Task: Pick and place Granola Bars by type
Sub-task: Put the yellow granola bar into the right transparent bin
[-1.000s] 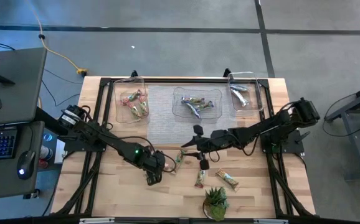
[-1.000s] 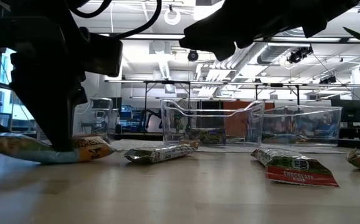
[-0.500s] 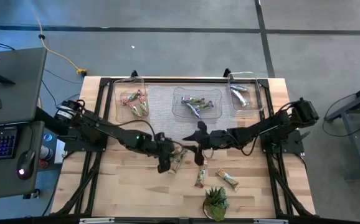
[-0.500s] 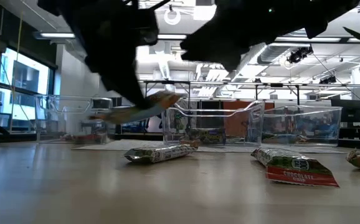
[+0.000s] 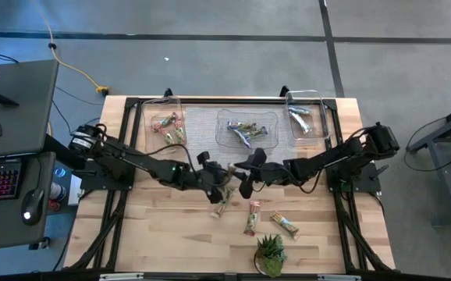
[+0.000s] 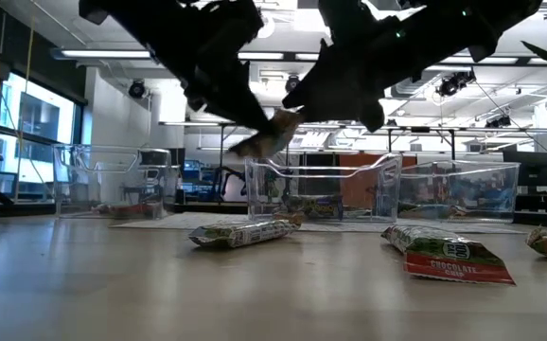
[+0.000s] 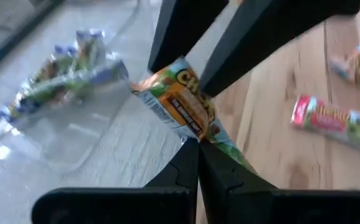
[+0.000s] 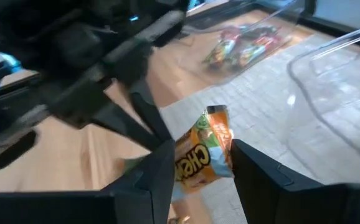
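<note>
A tan-orange granola bar hangs in the air over the table's middle, between both grippers; it also shows as the bar in the high view and the bar in the low view. My left gripper is shut on its near end. My right gripper is open, with one finger on either side of the bar's other end. Three more bars lie flat on the wood: a greenish bar, a second bar and a third bar. My left gripper pinches the bar's greenish end between its two fingers, coming level from the table's left. The bar is lifted clear and sticks out past the fingertips toward my right gripper. My right gripper's fingers flank the bar's orange end; I cannot tell whether they touch it.
Three clear trays stand along the far edge: the left tray holds green-and-red bars, the middle tray purple-blue ones, the right tray a few more. A small potted plant stands at the near edge. A grey mat lies between the trays.
My left gripper has lifted the tan-orange bar off the wood at the near left and carried it up and toward the table's far right, to my right gripper. The bar now hangs clear above the table. My right gripper has shifted slightly toward the far edge.
</note>
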